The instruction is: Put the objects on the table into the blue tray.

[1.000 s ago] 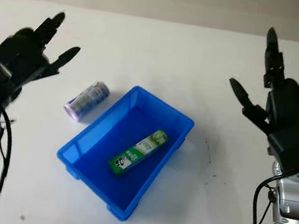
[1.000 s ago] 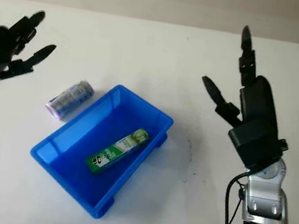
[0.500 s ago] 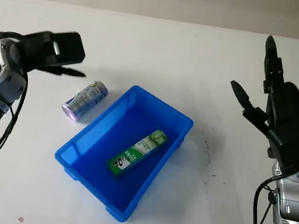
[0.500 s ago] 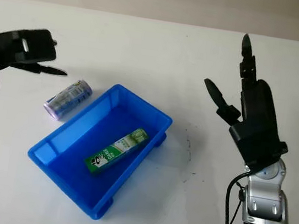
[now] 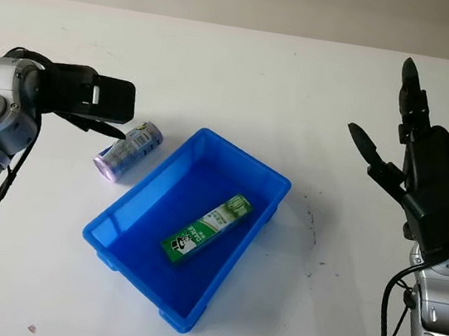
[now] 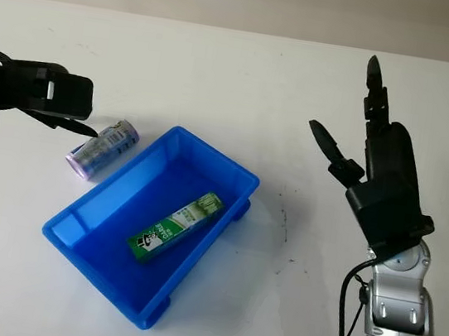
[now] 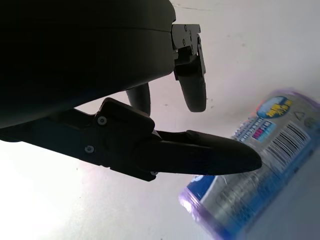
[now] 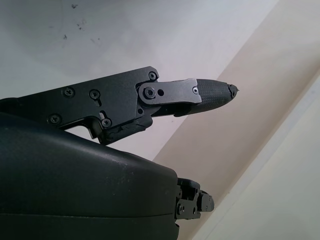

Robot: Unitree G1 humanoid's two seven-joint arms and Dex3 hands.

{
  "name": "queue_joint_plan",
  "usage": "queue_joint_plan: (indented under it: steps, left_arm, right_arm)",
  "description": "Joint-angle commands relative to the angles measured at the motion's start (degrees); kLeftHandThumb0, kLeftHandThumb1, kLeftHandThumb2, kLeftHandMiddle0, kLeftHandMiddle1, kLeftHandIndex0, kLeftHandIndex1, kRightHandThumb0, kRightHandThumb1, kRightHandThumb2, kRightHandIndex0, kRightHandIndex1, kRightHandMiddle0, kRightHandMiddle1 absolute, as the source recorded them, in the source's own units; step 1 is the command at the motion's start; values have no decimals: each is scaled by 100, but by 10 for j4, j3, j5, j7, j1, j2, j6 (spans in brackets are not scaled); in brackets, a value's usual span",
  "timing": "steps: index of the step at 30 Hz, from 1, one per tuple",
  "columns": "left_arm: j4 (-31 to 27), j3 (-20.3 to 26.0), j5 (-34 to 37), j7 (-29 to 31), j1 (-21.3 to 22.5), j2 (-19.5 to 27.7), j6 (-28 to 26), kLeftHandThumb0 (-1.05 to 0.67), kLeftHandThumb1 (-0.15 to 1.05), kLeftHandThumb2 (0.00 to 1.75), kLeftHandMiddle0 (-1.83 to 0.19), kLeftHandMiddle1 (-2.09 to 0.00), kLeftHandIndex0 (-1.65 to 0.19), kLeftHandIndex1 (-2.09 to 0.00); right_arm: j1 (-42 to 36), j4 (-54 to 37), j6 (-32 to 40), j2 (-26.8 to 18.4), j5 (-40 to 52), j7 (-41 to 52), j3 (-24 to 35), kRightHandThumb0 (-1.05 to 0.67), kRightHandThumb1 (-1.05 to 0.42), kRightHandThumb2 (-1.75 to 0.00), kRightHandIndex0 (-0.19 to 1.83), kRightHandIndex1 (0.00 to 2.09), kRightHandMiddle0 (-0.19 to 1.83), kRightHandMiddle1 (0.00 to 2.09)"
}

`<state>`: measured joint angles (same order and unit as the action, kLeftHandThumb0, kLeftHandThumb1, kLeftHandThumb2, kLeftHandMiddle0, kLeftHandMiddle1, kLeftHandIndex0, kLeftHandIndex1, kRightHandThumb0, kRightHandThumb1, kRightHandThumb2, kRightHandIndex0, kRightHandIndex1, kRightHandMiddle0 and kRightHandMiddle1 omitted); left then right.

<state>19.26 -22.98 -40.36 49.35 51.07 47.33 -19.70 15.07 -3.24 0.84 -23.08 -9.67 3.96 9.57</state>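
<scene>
A purple can lies on its side on the white table, just left of the blue tray. A green box lies inside the tray. My left hand is open, hovering close above the can's far end without holding it; the left wrist view has the can just past the fingertips. My right hand is open, raised upright over the table's right side, away from the tray.
White table with bare room behind the tray and between the tray and my right hand. Small dark marks dot the surface right of the tray.
My left hand has turned and come down from a raised pose to just above the purple can. The tray, the green box and my right hand have stayed put.
</scene>
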Motion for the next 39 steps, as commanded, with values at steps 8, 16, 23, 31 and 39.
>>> queue_joint_plan:
  steps: [8,16,23,31,39]
  left_arm:
    - [-65,45,12,24,-16,17,-29,-91,105,71,19,-177,19,-125]
    - [-64,44,17,13,-15,16,-5,-90,105,70,19,-207,19,-167]
    - [-41,29,-8,-8,-21,8,32,-88,105,66,7,-106,15,-117]
    - [-7,23,-26,-34,-26,-8,40,-92,105,57,19,-198,18,-194]
    - [55,-30,-68,-20,-13,-33,75,-98,105,50,-9,-94,-13,-75]
  right_arm:
    - [-4,-5,-2,1,-12,-7,-5,-72,-105,-27,-2,6,-3,6]
    - [-7,-11,3,3,-16,-9,-7,-71,-105,-26,0,6,-2,6]
    - [-12,-17,2,3,-11,-8,-5,-71,-105,-26,-1,6,-2,6]
    - [-17,-19,-3,1,-6,-6,-2,-74,-105,-26,1,6,-1,6]
    - [-23,-36,11,4,4,3,-1,-75,-105,-25,1,6,-1,6]
